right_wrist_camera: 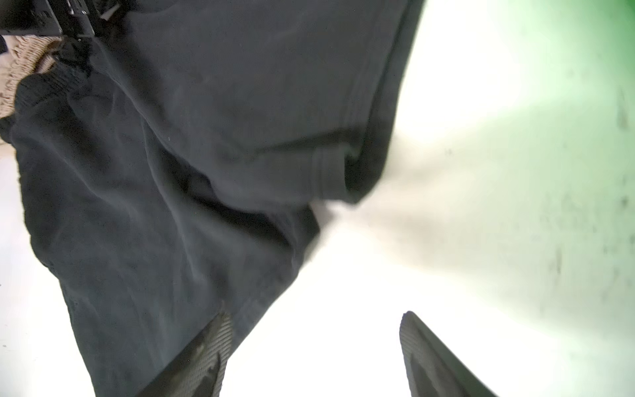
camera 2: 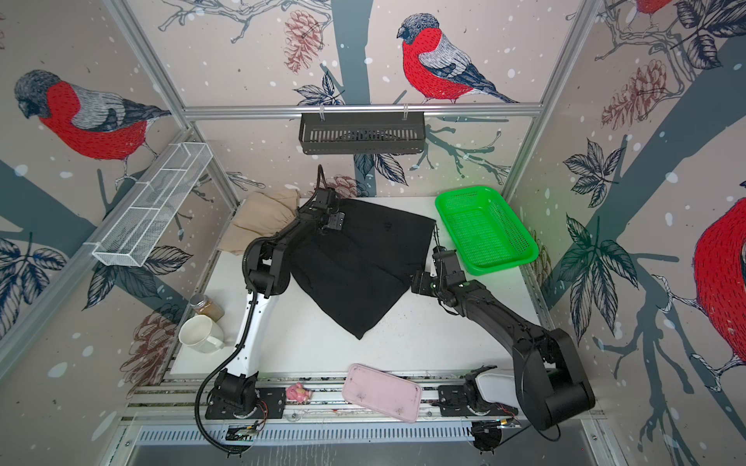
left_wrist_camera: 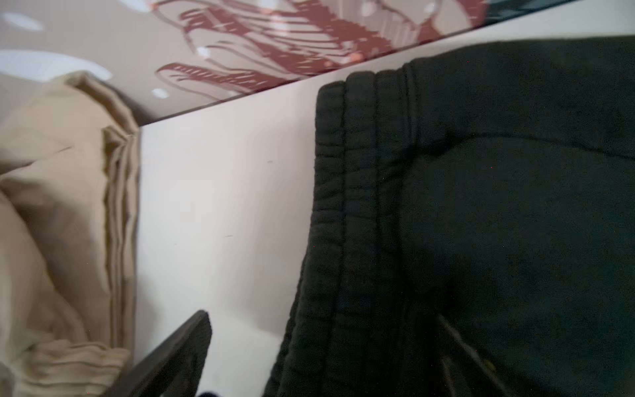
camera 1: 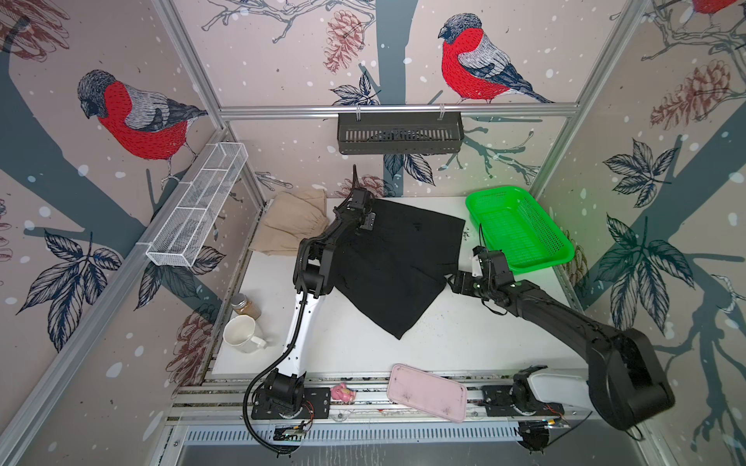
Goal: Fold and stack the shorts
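Observation:
The black shorts [camera 1: 395,258] [camera 2: 355,262] lie spread across the middle of the white table in both top views. Their waistband is at the back left and one leg points toward the front. The beige shorts [camera 1: 290,226] [camera 2: 258,222] sit folded in the back left corner. My left gripper [camera 1: 365,220] [left_wrist_camera: 323,319] is open at the black waistband [left_wrist_camera: 360,206], one finger over bare table and one over the cloth. My right gripper [camera 1: 454,282] [right_wrist_camera: 316,316] is open at the shorts' right edge [right_wrist_camera: 206,172], with bare table between its fingers.
A green mesh basket [camera 1: 520,230] stands at the back right. A white mug [camera 1: 242,335] and a spice jar [camera 1: 242,306] sit at the left edge. A pink tray [camera 1: 426,393] and a small pink toy [camera 1: 342,393] rest on the front rail.

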Tool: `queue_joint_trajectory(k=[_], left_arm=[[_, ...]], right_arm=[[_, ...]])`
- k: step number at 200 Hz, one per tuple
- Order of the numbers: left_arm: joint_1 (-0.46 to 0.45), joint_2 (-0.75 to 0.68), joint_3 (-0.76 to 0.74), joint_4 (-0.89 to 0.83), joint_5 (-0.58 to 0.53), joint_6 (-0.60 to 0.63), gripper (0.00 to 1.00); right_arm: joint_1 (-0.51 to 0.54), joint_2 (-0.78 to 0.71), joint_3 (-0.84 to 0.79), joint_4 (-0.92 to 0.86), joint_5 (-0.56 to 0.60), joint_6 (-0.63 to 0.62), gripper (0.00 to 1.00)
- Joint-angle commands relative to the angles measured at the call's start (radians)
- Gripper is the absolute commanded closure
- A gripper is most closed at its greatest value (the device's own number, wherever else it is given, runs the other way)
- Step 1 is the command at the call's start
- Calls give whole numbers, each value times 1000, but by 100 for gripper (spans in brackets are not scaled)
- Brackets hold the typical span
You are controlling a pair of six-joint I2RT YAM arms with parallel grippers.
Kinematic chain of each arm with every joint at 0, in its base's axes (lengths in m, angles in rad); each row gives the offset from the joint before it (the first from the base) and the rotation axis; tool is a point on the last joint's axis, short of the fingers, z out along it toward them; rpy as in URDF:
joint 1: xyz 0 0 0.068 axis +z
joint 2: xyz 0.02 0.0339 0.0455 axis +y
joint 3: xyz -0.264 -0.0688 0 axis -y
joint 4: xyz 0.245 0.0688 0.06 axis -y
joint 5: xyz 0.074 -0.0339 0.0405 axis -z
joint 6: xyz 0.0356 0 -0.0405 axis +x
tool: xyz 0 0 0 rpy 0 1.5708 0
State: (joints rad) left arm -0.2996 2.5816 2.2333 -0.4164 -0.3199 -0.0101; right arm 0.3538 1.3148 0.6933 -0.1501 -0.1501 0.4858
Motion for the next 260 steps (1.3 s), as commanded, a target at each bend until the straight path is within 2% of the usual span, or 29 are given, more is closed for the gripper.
queue_joint_trajectory(k=[1,24,51,68,85,123,164,185,201,211,225,245,255,260], left_arm=[[-2,-57,12,-83,-1,-55,3],[-8,-157,-34,-122,86,-117,3],[-10,-273,-134,-102,282,-177,3],[-9,-323,-187,-94,318,-208,3],[-8,-363,-221,-104,308,-219,3],[-8,-468,-296,-140,301,-230,3],[-9,-647,-631,-43,342,-282,3],[-8,-725,-759,-27,320,-306,3],[-8,-787,-840,-12,313,-321,3],[-6,-824,-881,-6,310,-329,3],[-3,-867,-919,2,318,-339,3],[-4,-920,-968,2,326,-351,3],[-3,-954,-1004,12,332,-366,3],[-3,-973,-1024,22,336,-371,3]], right_arm=[[35,33,39,-11,1,-49,22],[161,76,59,-62,38,-12,21],[355,143,60,-68,62,84,20],[450,183,67,-85,106,123,21],[522,217,83,-95,155,151,23],[596,259,117,-54,168,188,26],[664,335,177,-88,246,194,28],[674,383,199,-120,273,197,30],[666,379,179,-168,297,212,36],[653,351,144,-190,292,228,44],[633,293,86,-223,286,259,58],[597,190,-5,-267,270,301,86],[568,142,-44,-287,251,316,96],[552,113,-59,-299,242,321,98]])
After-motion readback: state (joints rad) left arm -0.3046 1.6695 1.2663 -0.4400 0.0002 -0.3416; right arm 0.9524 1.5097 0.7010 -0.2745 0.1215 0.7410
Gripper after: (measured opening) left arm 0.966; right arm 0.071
